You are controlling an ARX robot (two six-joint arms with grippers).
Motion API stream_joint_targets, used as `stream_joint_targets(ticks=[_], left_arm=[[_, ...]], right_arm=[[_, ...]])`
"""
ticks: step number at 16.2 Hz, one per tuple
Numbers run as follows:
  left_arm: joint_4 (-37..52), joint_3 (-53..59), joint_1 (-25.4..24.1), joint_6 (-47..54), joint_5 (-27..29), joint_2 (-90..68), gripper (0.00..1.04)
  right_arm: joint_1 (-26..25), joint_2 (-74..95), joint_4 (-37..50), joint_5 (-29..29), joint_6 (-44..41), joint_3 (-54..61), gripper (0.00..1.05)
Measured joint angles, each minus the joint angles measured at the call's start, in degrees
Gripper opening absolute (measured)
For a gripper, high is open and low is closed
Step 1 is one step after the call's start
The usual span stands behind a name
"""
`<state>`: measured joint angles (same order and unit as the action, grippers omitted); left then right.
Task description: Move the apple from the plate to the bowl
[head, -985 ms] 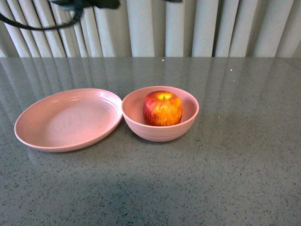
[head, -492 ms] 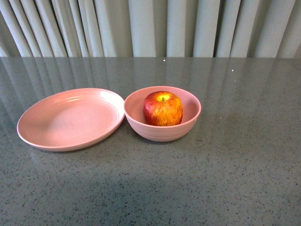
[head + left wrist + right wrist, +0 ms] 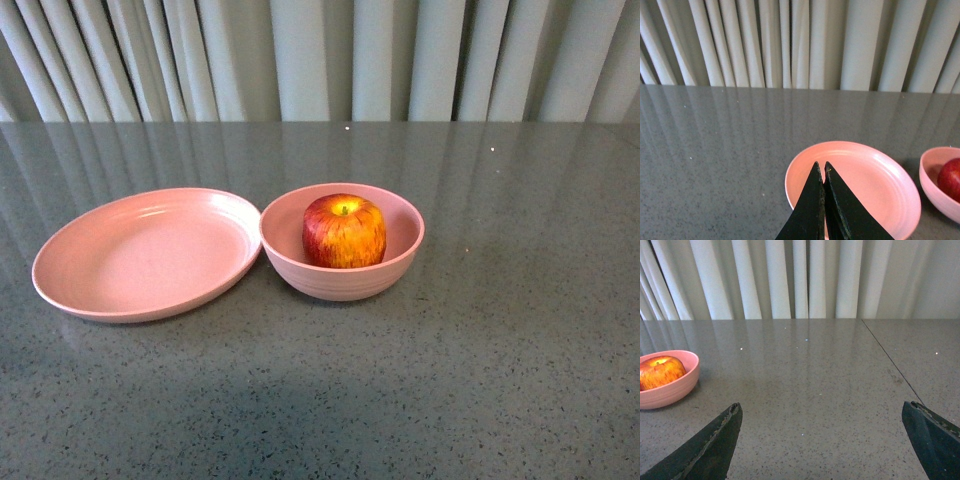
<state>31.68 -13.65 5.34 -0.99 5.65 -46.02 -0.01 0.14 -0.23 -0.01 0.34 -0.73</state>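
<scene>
On the grey speckled surface (image 3: 480, 380), seen from the front, the near strip is bare. Past it, the pink bowl (image 3: 341, 270) is placed close to centre, and the red and yellow apple (image 3: 344, 231) is seated upright inside it, stem dimple upward. At 9 o'clock of the bowl the shallow pink plate (image 3: 147, 253) is laid flat, and its rim is seen touching or all but touching the bowl's rim. Pleated pale curtains (image 3: 320, 60) are hung behind the far edge at 12 o'clock.

In the left wrist view the left end effector (image 3: 824, 172) is shown short of the plate (image 3: 875, 175), with its two black fingers (image 3: 812, 210) pressed together and nothing between them. In the right wrist view the right end effector (image 3: 822, 412) is held with its fingers (image 3: 710, 442) spread wide apart over bare surface, well apart from the bowl (image 3: 670, 390) and the apple (image 3: 660, 371).
</scene>
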Motion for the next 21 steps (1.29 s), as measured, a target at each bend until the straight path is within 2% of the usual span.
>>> stream_joint_targets(ticks=[2, 3, 4, 13, 14, 21], left_arm=[[-0.35, 2.62, -1.27, 0.0, -2.21, 2.99, 0.01], [-0.52, 3.87, -4.76, 0.07, -5.01, 5.09, 0.01], [-0.87, 4.76, -5.77, 0.0, -4.66, 6.38, 0.01], [-10.36, 11.21, -5.18, 0.13, -5.66, 22.16, 0.01], [-8.07, 12.66, -5.18, 0.13, -5.66, 23.04, 0.01], [-18.23, 12.85, -5.18, 0.15, -5.66, 32.59, 0.01]], right_arm=[[0.0, 0.0, -0.02, 0.0, 0.0, 0.0, 0.98], [0.0, 0.0, 0.0, 0.0, 0.0, 0.0, 0.98], [0.0, 0.0, -0.02, 0.0, 0.0, 0.0, 0.98], [0.0, 0.0, 0.0, 0.0, 0.0, 0.0, 0.98], [0.0, 0.0, 0.0, 0.0, 0.0, 0.0, 0.98], [0.0, 0.0, 0.0, 0.0, 0.0, 0.0, 0.98]])
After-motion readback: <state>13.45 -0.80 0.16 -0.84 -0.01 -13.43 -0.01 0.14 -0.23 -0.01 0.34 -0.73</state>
